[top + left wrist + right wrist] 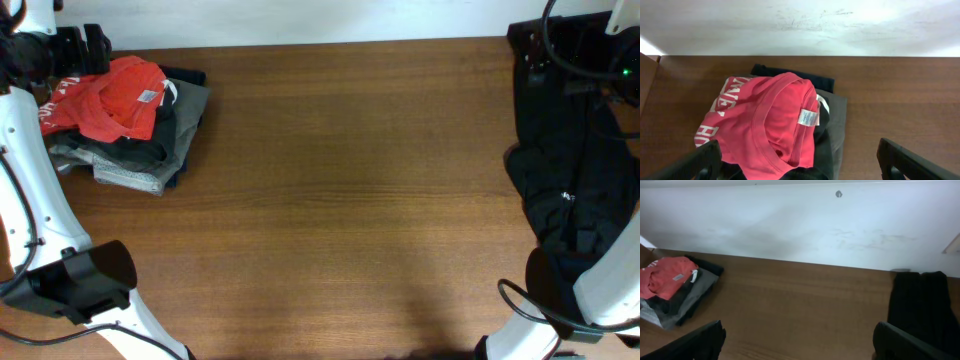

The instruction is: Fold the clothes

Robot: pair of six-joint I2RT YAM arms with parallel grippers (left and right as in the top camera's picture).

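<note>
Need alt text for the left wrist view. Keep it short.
An orange-red T-shirt with white lettering lies crumpled on top of a pile of grey and black garments on a brown wooden table. The left tool is open and holds nothing, its fingers showing at the bottom corners. A white wall fills the top of the view.

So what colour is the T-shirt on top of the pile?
T-shirt: orange-red, white lettering; clearest in left wrist view.
</note>
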